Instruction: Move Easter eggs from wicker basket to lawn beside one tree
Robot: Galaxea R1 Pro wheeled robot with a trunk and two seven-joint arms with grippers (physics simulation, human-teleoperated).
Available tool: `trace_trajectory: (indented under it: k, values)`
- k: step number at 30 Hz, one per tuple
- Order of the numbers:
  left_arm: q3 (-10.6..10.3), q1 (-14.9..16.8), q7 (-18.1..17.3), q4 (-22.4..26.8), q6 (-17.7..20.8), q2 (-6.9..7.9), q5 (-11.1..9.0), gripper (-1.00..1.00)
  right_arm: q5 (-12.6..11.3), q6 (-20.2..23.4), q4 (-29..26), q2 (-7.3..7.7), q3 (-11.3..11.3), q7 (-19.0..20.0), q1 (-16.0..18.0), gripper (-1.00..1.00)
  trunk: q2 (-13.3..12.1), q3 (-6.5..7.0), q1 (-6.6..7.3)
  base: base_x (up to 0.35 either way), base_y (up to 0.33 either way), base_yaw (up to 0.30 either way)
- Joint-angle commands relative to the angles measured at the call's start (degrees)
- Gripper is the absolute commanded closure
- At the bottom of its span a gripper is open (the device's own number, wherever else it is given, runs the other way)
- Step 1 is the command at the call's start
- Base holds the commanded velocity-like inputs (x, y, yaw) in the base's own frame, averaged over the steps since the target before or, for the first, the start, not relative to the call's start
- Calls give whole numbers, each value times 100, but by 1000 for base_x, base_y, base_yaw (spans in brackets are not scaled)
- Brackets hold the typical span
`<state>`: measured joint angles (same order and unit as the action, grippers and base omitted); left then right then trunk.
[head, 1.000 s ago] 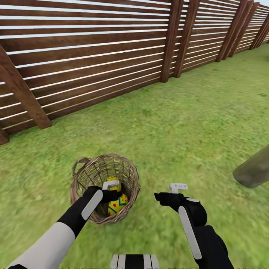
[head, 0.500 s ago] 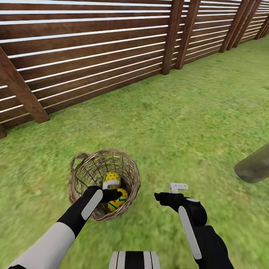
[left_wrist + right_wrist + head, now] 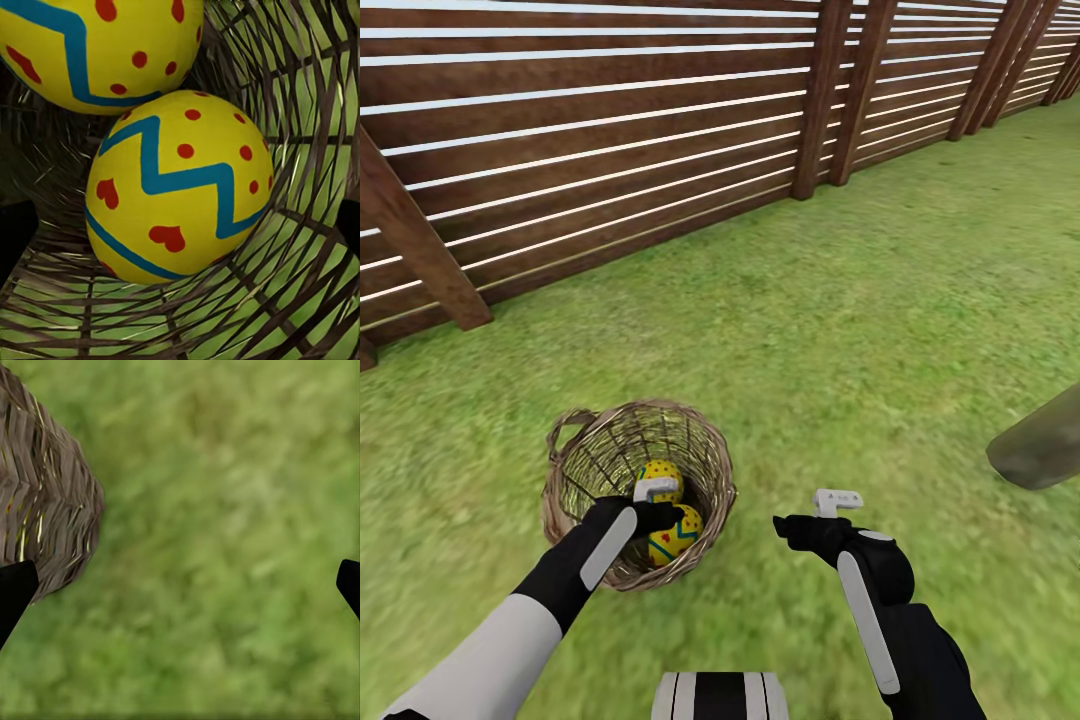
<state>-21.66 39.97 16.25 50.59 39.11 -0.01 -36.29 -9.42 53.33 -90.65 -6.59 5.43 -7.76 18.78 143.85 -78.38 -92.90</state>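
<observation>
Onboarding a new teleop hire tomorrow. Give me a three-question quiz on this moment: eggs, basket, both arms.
1. True or false: the left gripper has already lifted a yellow egg with blue zigzag bands and red dots clear of the round brown wicker basket.
2. How many patterned eggs show inside the basket in the head view?
3. Multiple choice: the right gripper is A) inside the basket, B) over the green grass lawn beside the basket with its dark fingers spread, C) touching the brown slatted wooden fence.

Key: 1 false, it reaches into the basket with the eggs in front of it; 2 two; 3 B.
</observation>
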Motion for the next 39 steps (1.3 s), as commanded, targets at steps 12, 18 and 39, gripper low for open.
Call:
trace_trajectory:
  k: [12,18,39]
  values:
    - [-5,2,37,-9,-4,-14,-4,-100,-60,19,-5,-1,10,-59,11,-100,2,-4,1,55,0,0]
    - [-6,2,25,-29,-1,-16,1,-100,-60,19,-5,-8,24,-59,12,-100,2,-4,1,134,0,0]
    - [58,2,58,0,0,-11,-1,-100,-60,19,-5,-9,28,-59,17,-100,2,-4,1,89,14,0]
